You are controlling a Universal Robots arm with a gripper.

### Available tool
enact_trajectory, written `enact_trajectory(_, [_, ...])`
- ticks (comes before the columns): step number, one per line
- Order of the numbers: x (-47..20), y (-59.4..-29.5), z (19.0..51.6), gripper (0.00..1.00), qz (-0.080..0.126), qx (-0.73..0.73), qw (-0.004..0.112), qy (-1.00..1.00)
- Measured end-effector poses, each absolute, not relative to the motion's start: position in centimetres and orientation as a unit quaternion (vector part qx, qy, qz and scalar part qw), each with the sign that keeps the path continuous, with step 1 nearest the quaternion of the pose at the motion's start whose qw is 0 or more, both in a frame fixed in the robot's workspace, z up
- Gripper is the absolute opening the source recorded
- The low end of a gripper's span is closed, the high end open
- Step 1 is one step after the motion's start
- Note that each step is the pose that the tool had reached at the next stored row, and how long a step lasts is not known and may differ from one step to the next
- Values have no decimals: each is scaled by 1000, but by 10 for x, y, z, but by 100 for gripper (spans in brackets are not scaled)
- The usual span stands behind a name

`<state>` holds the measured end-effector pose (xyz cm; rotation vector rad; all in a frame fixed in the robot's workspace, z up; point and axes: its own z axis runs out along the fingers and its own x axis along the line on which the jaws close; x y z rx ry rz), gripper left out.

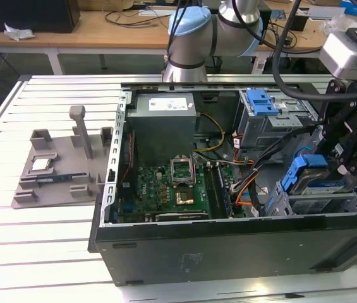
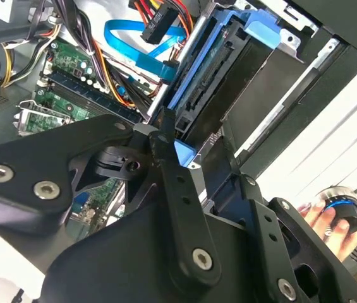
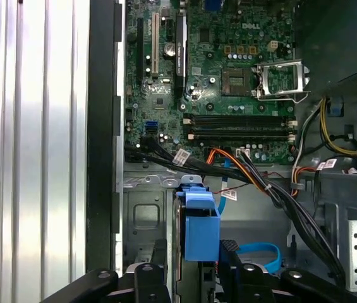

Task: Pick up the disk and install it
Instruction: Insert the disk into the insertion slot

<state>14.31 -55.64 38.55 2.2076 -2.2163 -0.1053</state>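
Your gripper [image 3: 194, 251] was part open around the disk [image 3: 200, 221], with a finger [image 3: 159, 268] on each side of its blue carrier frame. In the exterior view the disk sat at the mouth of the grey bay [image 1: 317, 203]. That put it at three o'clock from the motherboard [image 1: 165, 189] and about five o'clock from the drive cage with the blue latch [image 1: 263, 101]. I could not tell whether it was fully seated.

To do this step well, I judged you needed to keep the carrier's sides parallel to the bay walls. Push only along the disk's length, with no twist. The cable bundle [image 3: 273, 197] lay just beside the tab end and looked ready to snag or get pinched.

In the exterior view the disk's long axis ran roughly from nine to three o'clock. Its blue tab end pointed to nine o'clock, toward the motherboard. In the second wrist view, what looked like the connector edge faced the cables.
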Motion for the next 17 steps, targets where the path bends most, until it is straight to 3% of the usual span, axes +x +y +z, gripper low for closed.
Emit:
enact_trajectory(12, [143, -551, 401, 43, -32, 706, 8, -708])
enact_trajectory(14, [143, -550, 401, 30, -34, 707, 6, -707])
enact_trajectory(15, [143, -549, 400, 18, -34, 707, 6, -706])
enact_trajectory(17, [143, -543, 399, 11, -34, 711, 7, -703])
